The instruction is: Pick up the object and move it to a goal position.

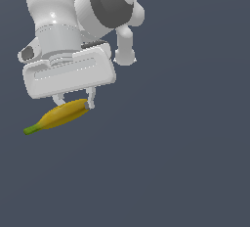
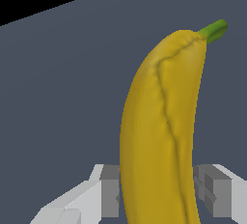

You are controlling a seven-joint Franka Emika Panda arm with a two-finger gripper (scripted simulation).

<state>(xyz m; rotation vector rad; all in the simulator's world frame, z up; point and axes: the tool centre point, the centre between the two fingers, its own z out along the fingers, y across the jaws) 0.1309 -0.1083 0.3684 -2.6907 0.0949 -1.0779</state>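
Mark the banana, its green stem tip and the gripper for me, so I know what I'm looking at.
banana (image 1: 63,114): exterior view, middle of the yellow body.
green stem tip (image 2: 213,30): wrist view, on the green end of the banana.
gripper (image 1: 74,102): exterior view, midway between the two fingertips, where they close on the banana.

Plain dark blue-grey ground surface (image 1: 185,162) fills scene; black backdrop beyond its edge.

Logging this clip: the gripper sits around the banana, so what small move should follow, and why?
Probably carry it toward the goal, keeping the grip shut. The gripper has a finger on each side of the banana, near the end opposite its stem. No goal marker shows, so direction is unclear.
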